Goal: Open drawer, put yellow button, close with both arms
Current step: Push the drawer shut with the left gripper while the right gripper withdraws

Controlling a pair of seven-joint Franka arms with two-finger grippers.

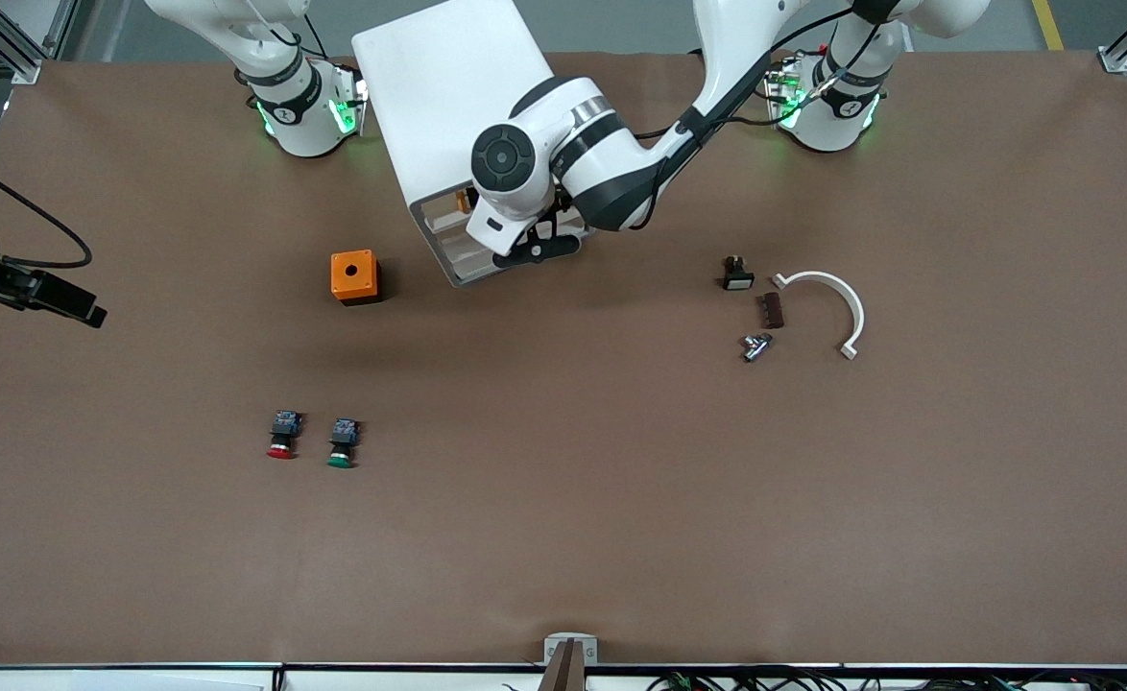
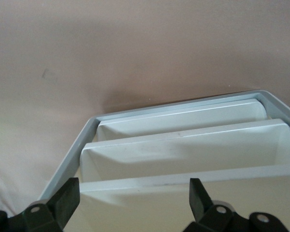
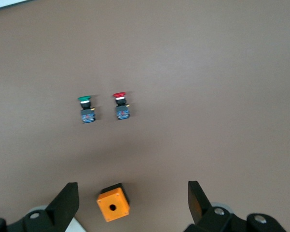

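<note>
item: worktop (image 1: pixel 563 537), brown, with two arms, recorded at one moment. cabinet (image 1: pixel 443 106): white, boxy, standing between the two arm bases, its front turned toward the front camera. drawer (image 2: pixel 149 205): the uppermost one, its cream front edge directly under the left claw; two lower drawers (image 2: pixel 183 154) show as white trays stepped below it inside the grey frame. left claw (image 2: pixel 133 191): at the cabinet front, over the top drawer's edge, fingers spread wide and gripping nothing. yellow button (image 1: pixel 465 200): a small orange-yellow spot in the top of the cabinet's front opening (mostly hidden by the arm, so its pose cannot be told), just beside the left arm's wrist and toward the right arm's end of the cabinet front, apart from the left claw's fingers. right claw (image 3: pixel 132 186): moves high in the air, fingers wide, empty. red button (image 1: pixel 282 437) and green button (image 1: pixel 343 443): side by side, nearer to the front camera than the orange cube. toward the left arm's end: small black switch (image 1: pixel 737 274), brown strip (image 1: pixel 773 310), metal fitting (image 1: pixel 755 345), white curved bracket (image 1: pixel 827 307), near one another.
</note>
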